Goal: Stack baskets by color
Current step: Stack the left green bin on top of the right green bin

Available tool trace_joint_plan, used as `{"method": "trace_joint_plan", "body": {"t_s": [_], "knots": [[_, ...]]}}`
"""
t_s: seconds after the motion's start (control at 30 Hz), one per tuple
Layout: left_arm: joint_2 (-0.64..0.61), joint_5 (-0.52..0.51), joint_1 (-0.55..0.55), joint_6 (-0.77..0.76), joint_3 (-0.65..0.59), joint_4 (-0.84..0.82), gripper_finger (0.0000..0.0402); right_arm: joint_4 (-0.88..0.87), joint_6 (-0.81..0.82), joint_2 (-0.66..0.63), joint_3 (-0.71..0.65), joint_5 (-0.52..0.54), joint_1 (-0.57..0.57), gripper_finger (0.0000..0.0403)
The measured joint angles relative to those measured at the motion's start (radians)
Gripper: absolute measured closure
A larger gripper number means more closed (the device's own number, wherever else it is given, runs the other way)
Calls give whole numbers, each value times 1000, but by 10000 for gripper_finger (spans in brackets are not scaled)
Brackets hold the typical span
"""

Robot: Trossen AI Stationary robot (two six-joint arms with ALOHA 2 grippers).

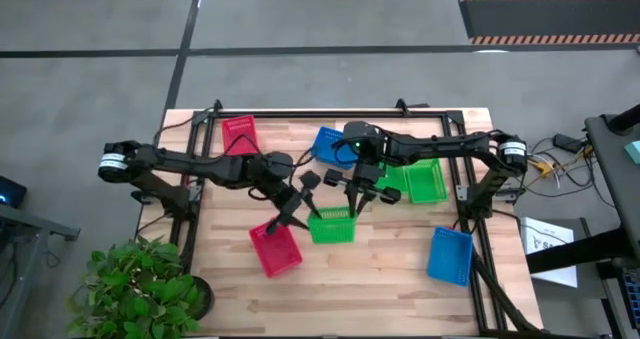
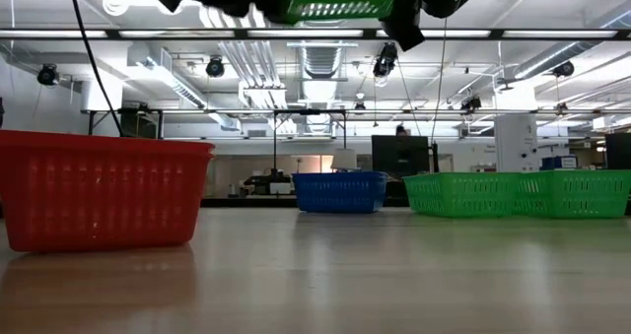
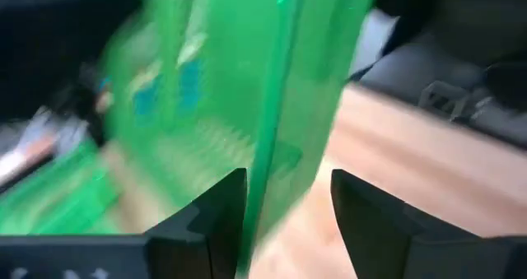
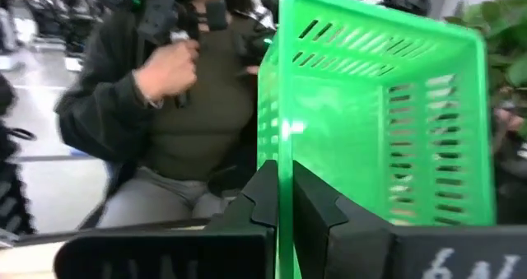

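Right pincer [image 1: 352, 205] is clamped on a green basket's [image 1: 331, 223] rim, lifted off the tabletop [image 1: 380, 289] near centre. Left pincer [image 1: 303, 201], fingers apart around its nine o'clock wall, seems to be handing it over. Two green baskets [image 1: 420, 179] wait at two o'clock, likely its stack.

Left pincer [image 3: 284, 217] agape — right pincer [image 4: 284, 201] clamped

basket [image 1: 331, 224] between both arms, aloft
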Motion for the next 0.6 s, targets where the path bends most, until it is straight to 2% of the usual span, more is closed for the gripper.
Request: {"method": "trace_joint_plan", "body": {"t_s": [0.2, 0.33, 0.4, 0.5, 0.6], "knots": [[-58, -317, 11, 4, -1, -84, 235, -58, 38, -2, -3, 10, -14, 394], [-94, -484, 20, 8, -1, -170, 234, -213, 41, -27, -3, 123, -21, 394], [-119, -501, 26, 8, -1, -189, 234, -386, -22, -63, -4, 259, -28, 394], [-136, -503, 28, 7, -1, -179, 234, -661, -82, -142, -3, 580, -27, 394], [-145, -503, 28, 8, -1, -152, 235, -797, 105, -225, -2, 903, -17, 394]]}}
